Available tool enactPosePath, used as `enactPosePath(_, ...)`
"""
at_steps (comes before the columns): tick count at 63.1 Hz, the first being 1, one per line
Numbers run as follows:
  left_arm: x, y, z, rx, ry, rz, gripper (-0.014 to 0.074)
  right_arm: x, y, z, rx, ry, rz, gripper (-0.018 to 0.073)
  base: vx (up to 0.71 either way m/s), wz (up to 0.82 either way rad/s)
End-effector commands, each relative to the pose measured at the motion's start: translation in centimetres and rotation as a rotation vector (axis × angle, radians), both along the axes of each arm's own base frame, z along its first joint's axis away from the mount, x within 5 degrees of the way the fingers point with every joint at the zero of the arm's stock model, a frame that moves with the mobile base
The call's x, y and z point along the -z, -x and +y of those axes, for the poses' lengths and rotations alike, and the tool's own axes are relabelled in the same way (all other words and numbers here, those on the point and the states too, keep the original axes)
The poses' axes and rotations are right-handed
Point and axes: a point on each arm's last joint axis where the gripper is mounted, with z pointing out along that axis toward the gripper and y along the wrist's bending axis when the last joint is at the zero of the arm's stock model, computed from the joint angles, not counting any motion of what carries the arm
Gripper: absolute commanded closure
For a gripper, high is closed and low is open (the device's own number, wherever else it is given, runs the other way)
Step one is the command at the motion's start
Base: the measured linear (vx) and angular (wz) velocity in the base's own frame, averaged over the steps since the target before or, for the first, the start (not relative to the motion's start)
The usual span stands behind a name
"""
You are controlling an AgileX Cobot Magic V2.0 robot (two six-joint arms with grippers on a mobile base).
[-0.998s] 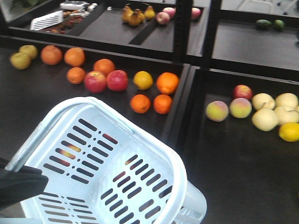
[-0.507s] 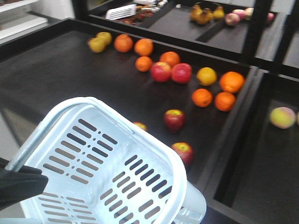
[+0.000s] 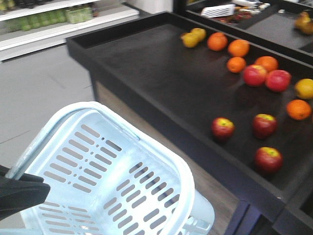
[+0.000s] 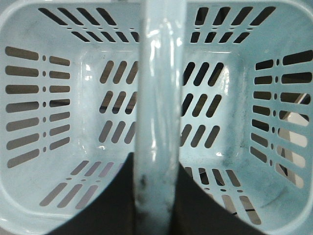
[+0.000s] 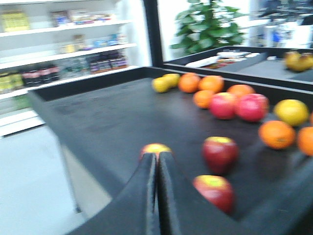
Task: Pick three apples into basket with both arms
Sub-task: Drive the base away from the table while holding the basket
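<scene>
The pale blue basket [image 3: 112, 171] fills the lower left of the front view and hangs empty. In the left wrist view my left gripper [image 4: 156, 171] is shut on the basket's handle [image 4: 157, 73], with a black finger on each side of it. Three dark red apples [image 3: 222, 128] [image 3: 264, 125] [image 3: 268, 159] lie on the black display table, to the right of the basket. In the right wrist view my right gripper [image 5: 157, 157] is shut and empty. Its tips line up with the leftmost apple [image 5: 155, 148], and the other two apples [image 5: 220, 152] [image 5: 215, 192] lie to the right.
Brighter red apples [image 3: 266, 77], several oranges [image 3: 238, 48] and yellow-green fruit [image 3: 192, 37] sit farther back on the table. Its raised front edge [image 3: 161, 122] runs diagonally past the basket. Grey floor [image 3: 44, 83] and store shelves [image 3: 58, 19] lie to the left.
The front view has swung left: the fruit table slid right in the picture, floor and store shelves appeared, and the three dark apples came out from behind the basket. The basket stays held.
</scene>
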Motion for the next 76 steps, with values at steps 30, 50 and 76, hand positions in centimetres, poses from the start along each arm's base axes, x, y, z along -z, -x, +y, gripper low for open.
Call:
enactPosePath(30, -1.6, -0.04, -0.24, -0.015, 0.101, -0.065, 0.0603, -0.28, 0.05, 0.04, -0.001, 0.008, -0.075, 0.0564, -0.15, 0.59)
enactPosePath(50, -1.61, -0.03, -0.25, -0.014, 0.102, -0.064, 0.0603, -0.28, 0.05, 0.04, -0.001, 0.008, -0.075, 0.0564, -0.12, 0.48)
enactPosePath(76, -1.61, -0.03, -0.25, -0.014, 0.102, -0.064, 0.0603, -0.28, 0.05, 0.04, -0.001, 0.008, -0.076, 0.0564, -0.05, 0.35)
